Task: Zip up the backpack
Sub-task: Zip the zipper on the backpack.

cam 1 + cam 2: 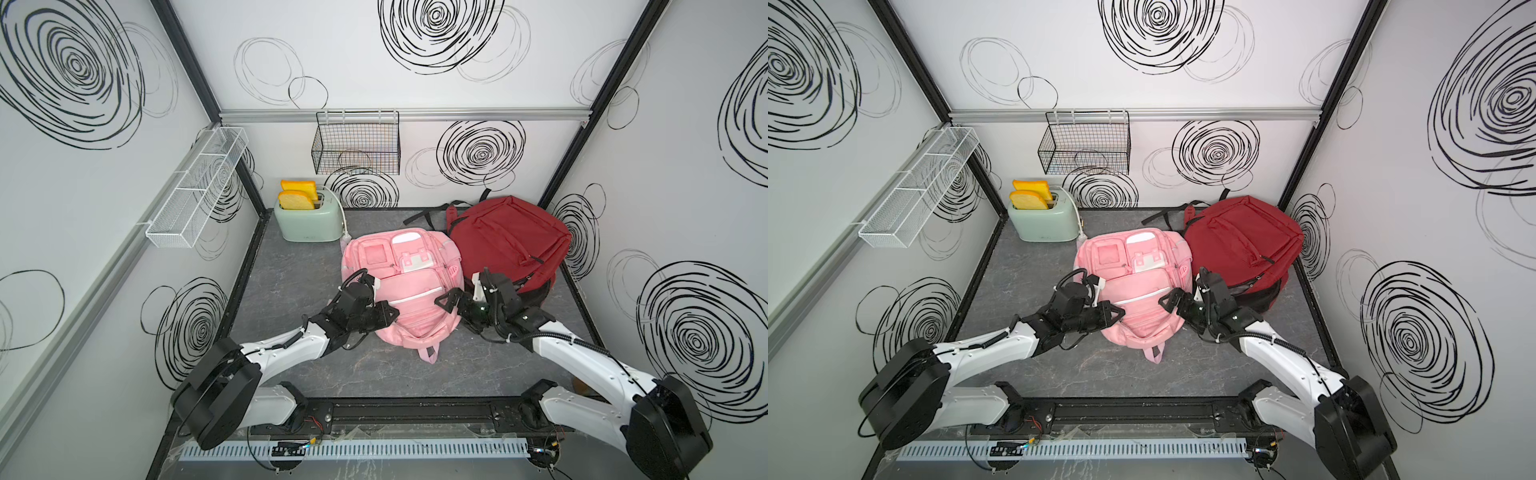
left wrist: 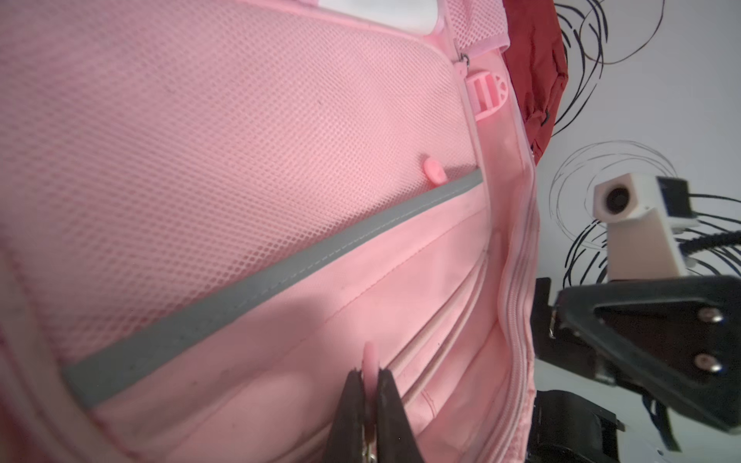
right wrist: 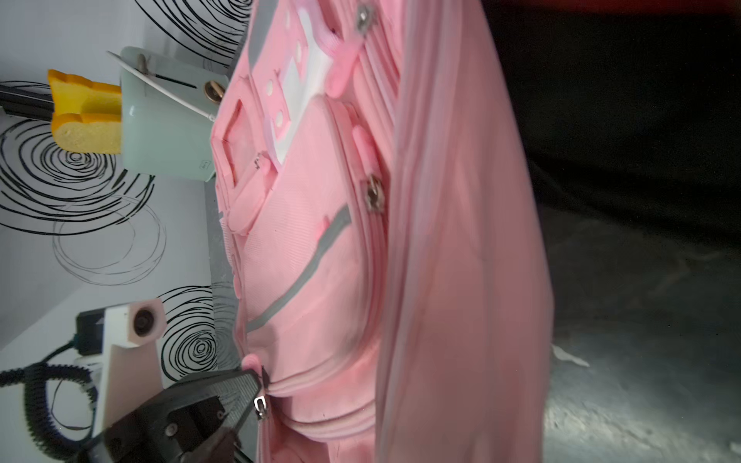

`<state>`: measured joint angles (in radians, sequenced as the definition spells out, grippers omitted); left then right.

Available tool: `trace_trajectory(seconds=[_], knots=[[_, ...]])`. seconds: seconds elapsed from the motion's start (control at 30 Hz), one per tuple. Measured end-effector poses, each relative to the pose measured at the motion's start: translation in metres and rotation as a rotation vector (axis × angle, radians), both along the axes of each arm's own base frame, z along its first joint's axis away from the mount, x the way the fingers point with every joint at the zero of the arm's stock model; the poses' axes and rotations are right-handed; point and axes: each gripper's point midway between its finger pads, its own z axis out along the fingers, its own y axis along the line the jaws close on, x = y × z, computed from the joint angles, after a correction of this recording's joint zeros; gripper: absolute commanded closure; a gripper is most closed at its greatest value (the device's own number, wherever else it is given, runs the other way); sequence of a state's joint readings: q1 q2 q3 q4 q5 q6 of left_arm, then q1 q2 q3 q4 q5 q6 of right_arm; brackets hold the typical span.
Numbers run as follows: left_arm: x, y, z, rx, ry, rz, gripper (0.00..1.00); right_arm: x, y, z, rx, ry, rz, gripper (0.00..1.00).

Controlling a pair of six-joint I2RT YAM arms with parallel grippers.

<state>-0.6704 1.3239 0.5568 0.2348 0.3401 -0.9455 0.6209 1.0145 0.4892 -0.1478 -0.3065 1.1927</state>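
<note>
Pink fabric fills both wrist views: the pink backpack (image 1: pixel 401 286) lies front-up in the middle of the grey table (image 1: pixel 291 299), between the two arms, with its handle loop (image 1: pixel 429 354) pointing toward the robot's base. Its right side touches a red backpack (image 1: pixel 511 239), which lies further back and to the right with its black straps trailing toward the rear wall. The left end effector (image 2: pixel 371 379) is at the pack's left near corner, its two black fingers pressed together on a thin pink zipper tab (image 2: pixel 370 354). In the right wrist view the same fingers sit against the pack's seam, with a small metal slider (image 3: pixel 260 405) just beside their tips. A grey strip (image 2: pixel 260 284) runs slantwise across the front pocket below the mesh panel (image 2: pixel 224 152). The right end effector (image 1: pixel 456 312) is just beside the pack's right edge, its fingers spread apart and gripping nothing. A second metal slider (image 3: pixel 374 195) shows on the pack's side zipper, which looks closed below it. Behind the pink pack to the left, a pale green toaster (image 1: pixel 309 226) stands against the rear wall with two yellow toast slices (image 1: pixel 296 195) sticking out of its slots. A black wire basket (image 1: pixel 355 145) hangs on the rear wall, and a white mesh shelf (image 1: pixel 195 195) hangs on the left wall.
</note>
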Motion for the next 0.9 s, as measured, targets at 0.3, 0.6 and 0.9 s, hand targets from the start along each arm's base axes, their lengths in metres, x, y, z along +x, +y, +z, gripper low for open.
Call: trace_trajectory(seconds=[0.3,0.6,0.9], knots=[[0.005,-0.017,0.028,-0.077,-0.043,-0.018,1.0,-0.041,0.018,-0.026,0.129,0.107,-0.031,0.01],[-0.004,-0.016,0.054,-0.115,-0.083,-0.025,1.0,-0.016,0.029,0.0,0.262,-0.06,-0.08,0.15],[-0.017,0.01,0.086,-0.107,-0.146,0.022,1.0,0.015,0.063,0.063,0.269,-0.247,0.019,1.0]])
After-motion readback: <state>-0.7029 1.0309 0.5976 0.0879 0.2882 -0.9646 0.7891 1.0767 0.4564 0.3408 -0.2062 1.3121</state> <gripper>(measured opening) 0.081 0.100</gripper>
